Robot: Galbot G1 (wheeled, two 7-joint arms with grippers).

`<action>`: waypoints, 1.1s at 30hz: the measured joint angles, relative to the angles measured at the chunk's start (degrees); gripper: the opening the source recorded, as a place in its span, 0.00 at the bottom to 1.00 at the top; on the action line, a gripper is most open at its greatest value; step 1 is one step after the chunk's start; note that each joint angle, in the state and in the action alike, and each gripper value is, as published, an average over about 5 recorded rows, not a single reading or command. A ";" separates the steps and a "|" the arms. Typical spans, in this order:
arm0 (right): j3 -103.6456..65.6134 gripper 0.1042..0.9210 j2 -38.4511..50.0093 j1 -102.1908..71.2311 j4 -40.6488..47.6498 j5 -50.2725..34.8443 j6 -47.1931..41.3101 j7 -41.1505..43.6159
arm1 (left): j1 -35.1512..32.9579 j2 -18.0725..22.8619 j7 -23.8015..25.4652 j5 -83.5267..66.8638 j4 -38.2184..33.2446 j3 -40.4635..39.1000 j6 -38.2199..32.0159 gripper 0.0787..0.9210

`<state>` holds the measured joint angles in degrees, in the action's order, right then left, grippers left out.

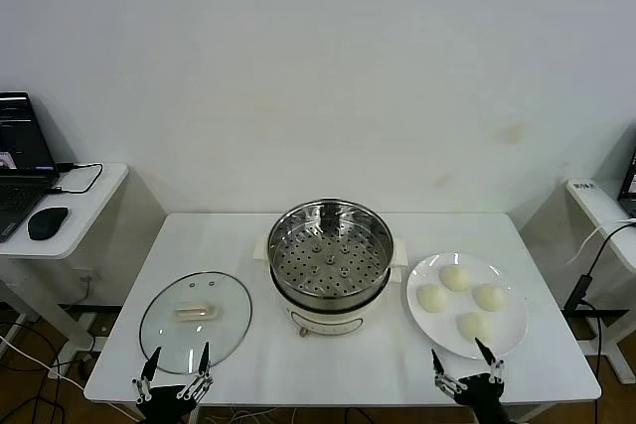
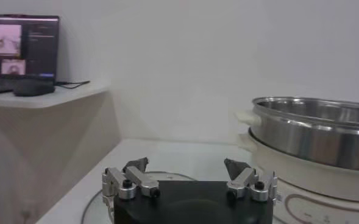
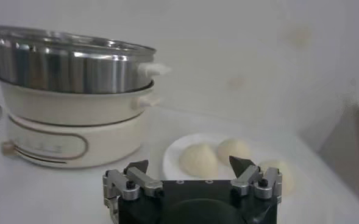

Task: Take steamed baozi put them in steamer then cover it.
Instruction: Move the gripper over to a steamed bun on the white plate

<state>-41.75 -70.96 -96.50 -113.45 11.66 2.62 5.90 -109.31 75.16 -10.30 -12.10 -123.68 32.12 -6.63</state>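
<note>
Several cream-white baozi [image 1: 454, 277] lie on a flat white plate [image 1: 509, 338] at the table's right. The steel steamer [image 1: 330, 255] with its perforated tray stands uncovered at the table's middle on a white cooker base [image 1: 318, 319]. The glass cover [image 1: 195, 310] with a cream bar handle lies flat at the left. My left gripper [image 1: 175, 360] is open at the table's front edge, just before the cover. My right gripper [image 1: 464, 361] is open at the front edge, just before the plate. In the right wrist view the baozi [image 3: 199, 160] lie beyond the open gripper [image 3: 190, 165]. The left wrist view shows that gripper [image 2: 186, 166] and the steamer [image 2: 313, 131].
A side desk at the far left holds a laptop [image 1: 22, 161] and a mouse [image 1: 47, 222]. Another white desk edge [image 1: 601, 215] with cables stands at the far right. A white wall rises behind the table.
</note>
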 measured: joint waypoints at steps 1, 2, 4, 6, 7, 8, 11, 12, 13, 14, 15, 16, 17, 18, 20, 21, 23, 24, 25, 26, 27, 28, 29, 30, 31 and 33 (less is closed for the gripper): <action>-0.11 0.88 0.60 0.61 0.29 0.89 -0.04 0.21 | 0.10 -0.05 0.00 0.17 0.02 0.13 0.16 0.88; -0.21 0.88 1.20 1.21 0.58 1.72 -0.08 0.42 | 0.18 -0.10 0.00 0.34 0.03 0.24 0.30 0.88; -0.52 0.88 3.73 3.74 1.80 4.89 -0.31 1.31 | 0.45 -0.27 0.04 1.03 0.06 0.69 0.91 0.88; -0.50 0.88 6.47 6.42 3.17 7.39 -0.69 2.37 | 0.61 -0.36 0.08 1.76 -0.01 1.04 1.53 0.88; -0.32 0.88 7.93 7.86 3.94 8.44 -0.92 2.99 | 0.68 -0.37 0.10 2.13 -0.09 1.17 1.87 0.88; -0.02 0.88 9.40 9.32 4.74 9.34 -1.18 3.67 | 0.76 -0.36 0.11 2.47 -0.18 1.27 2.24 0.88; 1.82 0.88 14.07 14.16 7.38 11.37 -2.12 6.28 | 1.11 -0.24 0.10 3.46 -0.51 1.41 3.57 0.88; 2.72 0.88 15.65 15.88 8.31 11.81 -2.50 7.35 | 1.24 -0.20 0.10 3.80 -0.61 1.43 4.05 0.88; 3.80 0.88 17.29 17.71 9.27 12.12 -2.94 8.54 | 1.37 -0.18 0.09 4.16 -0.71 1.45 4.53 0.88; 5.02 0.88 18.91 19.60 10.26 12.30 -3.41 9.82 | 1.49 -0.18 0.07 4.54 -0.83 1.47 5.04 0.88; 6.38 0.88 20.51 21.55 11.26 12.35 -3.91 11.20 | 1.59 -0.21 0.05 4.91 -0.95 1.49 5.55 0.88; 7.92 0.88 22.12 23.66 12.32 12.28 -4.42 12.65 | 1.68 -0.28 0.02 5.25 -1.06 1.52 6.06 0.88; 9.64 0.88 23.72 25.86 13.42 12.11 -4.94 14.17 | 1.78 -0.37 -0.02 5.58 -1.14 1.57 6.60 0.88; 11.49 0.88 25.23 28.13 14.55 11.85 -5.43 15.69 | 1.88 -0.47 -0.07 5.87 -1.21 1.65 7.13 0.88; 15.79 0.88 28.10 33.07 16.92 11.04 -6.37 18.87 | 2.08 -0.64 -0.18 6.33 -1.22 1.86 8.16 0.88; 18.13 0.88 29.35 35.62 18.09 10.52 -6.81 20.45 | 2.19 -0.70 -0.24 6.53 -1.19 1.98 8.64 0.88; 23.38 0.88 31.54 41.09 20.48 9.23 -7.62 23.73 | 2.38 -0.77 -0.36 6.86 -1.13 2.22 9.50 0.88; 26.14 0.88 32.43 43.86 21.65 8.52 -7.99 25.35 | 2.47 -0.78 -0.41 7.01 -1.11 2.34 9.88 0.88; 29.05 0.88 33.23 46.73 22.81 7.75 -8.33 26.99 | 2.55 -0.81 -0.44 7.13 -1.10 2.46 10.22 0.88; 32.03 0.88 33.93 49.62 23.95 6.97 -8.62 28.61 | 2.64 -0.83 -0.45 7.25 -1.09 2.60 10.56 0.88; 34.94 0.88 34.53 52.44 25.04 6.20 -8.89 30.16 | 2.73 -0.87 -0.46 7.36 -1.07 2.72 10.88 0.88; 37.88 0.88 35.06 55.27 26.14 5.45 -9.13 31.70 | 2.81 -0.89 -0.46 7.46 -1.05 2.84 11.19 0.88; 40.76 0.88 35.53 58.03 27.18 4.74 -9.34 33.22 | 2.92 -0.92 -0.46 7.54 -1.02 2.98 11.50 0.88; 43.52 0.88 35.93 60.65 28.19 4.11 -9.52 34.67 | 3.02 -0.94 -0.47 7.61 -1.00 3.11 11.79 0.88; 46.27 0.88 36.28 63.21 29.17 3.55 -9.67 36.12 | 3.12 -0.95 -0.48 7.67 -0.98 3.22 12.06 0.88; 51.48 0.88 36.84 67.96 31.04 2.67 -9.85 38.95 | 3.32 -0.95 -0.50 7.74 -0.95 3.45 12.55 0.88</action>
<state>9.73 -34.12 -28.54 -82.41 14.32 -7.23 44.86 -105.99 74.21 -10.80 -4.36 -124.62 35.57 5.93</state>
